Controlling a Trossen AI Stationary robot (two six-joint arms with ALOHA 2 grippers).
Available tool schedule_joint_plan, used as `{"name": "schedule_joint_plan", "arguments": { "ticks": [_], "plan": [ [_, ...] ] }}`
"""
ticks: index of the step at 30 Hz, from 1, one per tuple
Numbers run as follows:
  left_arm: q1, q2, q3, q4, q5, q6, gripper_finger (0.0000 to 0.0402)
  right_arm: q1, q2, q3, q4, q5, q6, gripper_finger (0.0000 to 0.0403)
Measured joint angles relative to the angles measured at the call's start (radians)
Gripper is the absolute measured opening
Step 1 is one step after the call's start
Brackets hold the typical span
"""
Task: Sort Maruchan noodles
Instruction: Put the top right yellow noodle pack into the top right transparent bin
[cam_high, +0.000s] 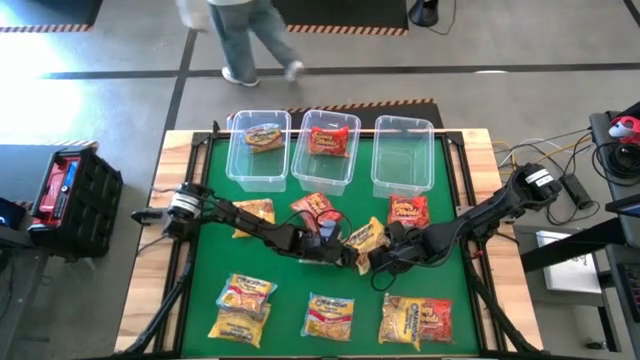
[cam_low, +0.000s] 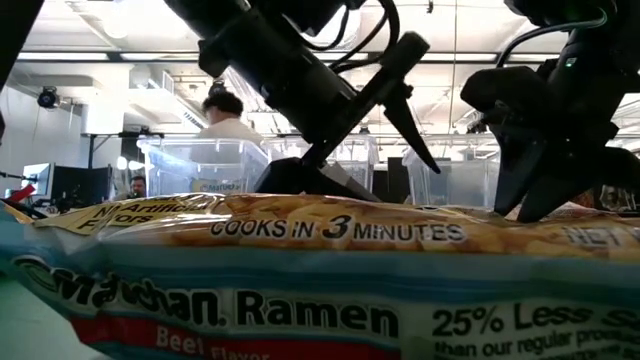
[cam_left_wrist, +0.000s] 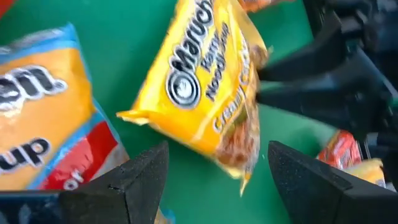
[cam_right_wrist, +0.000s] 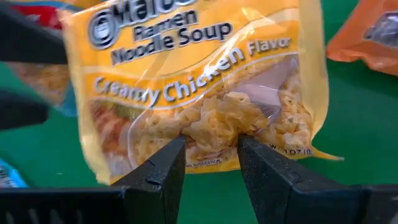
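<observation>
My right pincer (cam_high: 378, 257) sits just right of centre in the overhead frame, clamped on the bottom edge of a yellow Creamy Chicken packet (cam_right_wrist: 205, 93), which it holds off the green tabletop (cam_high: 480, 300). In my right wrist frame the packet fills the upper middle, its lower seam pinched between my two dark fingers (cam_right_wrist: 158, 171). My left pincer (cam_high: 350, 256) faces it from the left, fingers spread wide apart; the packet's far end lies just in front of that gap, not gripped. Other packets lie along the lower edge, and three clear bins (cam_high: 402, 160) line the top
</observation>
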Motion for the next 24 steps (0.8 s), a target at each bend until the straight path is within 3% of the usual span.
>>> {"name": "schedule_joint_plan", "arguments": {
  "ticks": [12,18,24],
  "plan": [
    [0.004,0.042,-0.011,0.029,-0.023,-0.067,0.0256,-0.001,0.033,0.0,0.098,-0.005,0.017,0.0139],
    [0.004,0.013,-0.011,0.021,0.004,-0.043,0.0256,-0.002,-0.008,0.001,0.093,-0.059,0.005,0.0139],
    [-0.014,-0.011,-0.013,0.015,0.038,-0.033,0.0256,-0.002,-0.05,0.003,0.032,-0.032,-0.027,0.0139]
  ]
}}
